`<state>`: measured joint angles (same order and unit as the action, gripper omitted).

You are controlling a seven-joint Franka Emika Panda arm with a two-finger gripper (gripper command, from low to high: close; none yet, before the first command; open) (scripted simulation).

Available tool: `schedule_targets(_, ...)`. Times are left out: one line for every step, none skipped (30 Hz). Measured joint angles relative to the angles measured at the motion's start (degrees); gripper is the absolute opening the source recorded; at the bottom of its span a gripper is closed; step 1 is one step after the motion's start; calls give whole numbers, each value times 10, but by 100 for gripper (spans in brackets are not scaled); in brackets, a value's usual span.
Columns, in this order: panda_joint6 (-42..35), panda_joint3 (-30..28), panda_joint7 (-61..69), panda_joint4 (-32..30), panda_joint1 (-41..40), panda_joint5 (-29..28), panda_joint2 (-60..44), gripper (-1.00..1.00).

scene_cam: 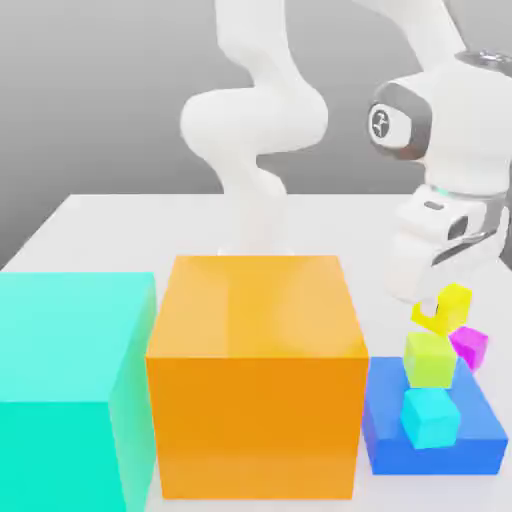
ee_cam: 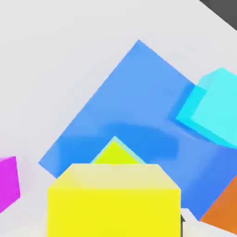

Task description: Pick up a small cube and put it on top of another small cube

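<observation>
My gripper (scene_cam: 440, 310) hangs at the exterior view's right, shut on the small bright yellow cube (scene_cam: 455, 300). The cube is tilted and sits directly over a lime yellow-green small cube (scene_cam: 430, 360), very close to its top; I cannot tell whether they touch. In the hand view the yellow cube (ee_cam: 113, 201) is near the camera, with the lime cube (ee_cam: 115, 155) peeking out behind it. The lime cube rests on a flat blue block (scene_cam: 385, 415), also seen in the hand view as the blue block (ee_cam: 134, 106).
A small cyan cube (scene_cam: 430, 417) stands on the blue block's front. A magenta cube (scene_cam: 470, 346) lies just behind the lime one. A large orange block (scene_cam: 255, 370) and a large teal block (scene_cam: 65, 390) stand to the exterior view's left.
</observation>
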<state>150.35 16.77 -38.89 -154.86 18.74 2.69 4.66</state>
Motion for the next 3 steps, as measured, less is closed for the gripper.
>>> schedule_targets(0,0,0,0,0,0,0,100)
schedule_targets(0,0,0,0,0,0,0,100)
schedule_targets(0,0,0,0,0,0,0,100)
